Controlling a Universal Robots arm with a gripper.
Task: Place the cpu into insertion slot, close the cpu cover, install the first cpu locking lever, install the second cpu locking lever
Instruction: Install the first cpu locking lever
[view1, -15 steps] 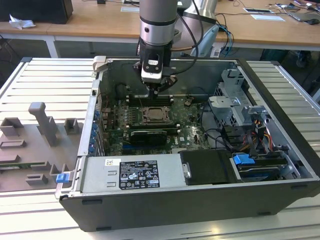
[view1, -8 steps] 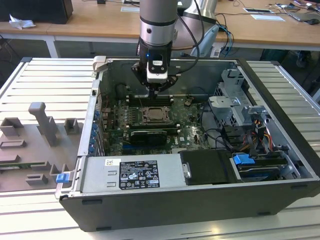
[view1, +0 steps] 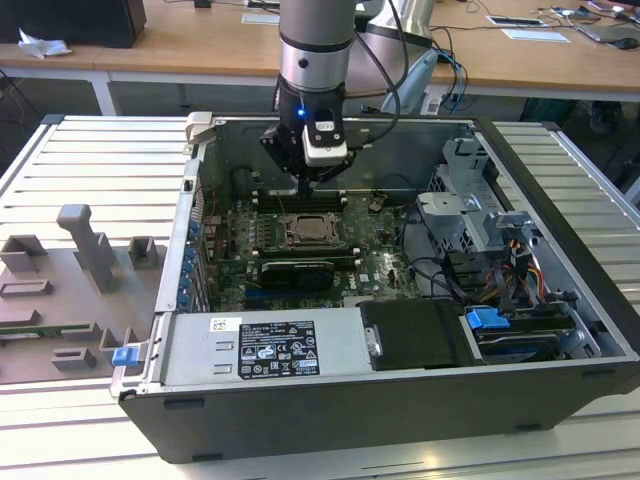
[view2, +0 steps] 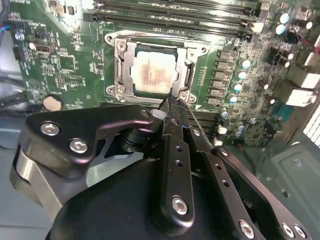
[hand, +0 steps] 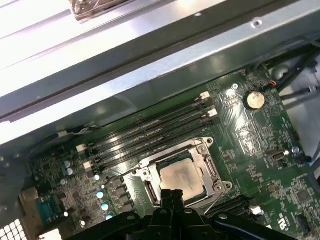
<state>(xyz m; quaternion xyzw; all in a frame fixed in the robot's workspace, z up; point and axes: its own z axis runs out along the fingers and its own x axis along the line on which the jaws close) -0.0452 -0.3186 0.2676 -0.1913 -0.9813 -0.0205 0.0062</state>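
Pincer: gripper (view2: 171, 102) has its two fingers (view2: 175, 150) pressed together, with nothing seen between them. The tip hovers in the air above the insertion slot (view2: 196, 50) and the cpu (view2: 152, 75).
Cpu: one, lying flat and square in the slot, pale metal top up.
Cpu cover: one silvery frame (view2: 124, 65), lying down around the chip. The chip shows through its cut-out.
Levers: two thin metal wires at the socket, one sticking up at a corner and one lying along a side. I cannot tell whether the lying one is latched.
Counts: one arm (view1: 315, 50), one gripper, one coin cell (hand: 255, 99), and several long black memory slots (hand: 150, 132) in parallel rows next to the socket.
Surface: green motherboard (hand: 260, 150) inside an open computer case (view1: 350, 425), which stands on a slatted metal table (view1: 80, 150).
Room: wooden desks (view1: 200, 40) behind, with cables and papers on them.
Exterior view: grey moulded fixtures (view1: 90, 250) sit on the table at the exterior view's left, and a labelled silver power supply (view1: 270, 345) lies along the case's near side.
Wrist views: both show the socket hardware close up.
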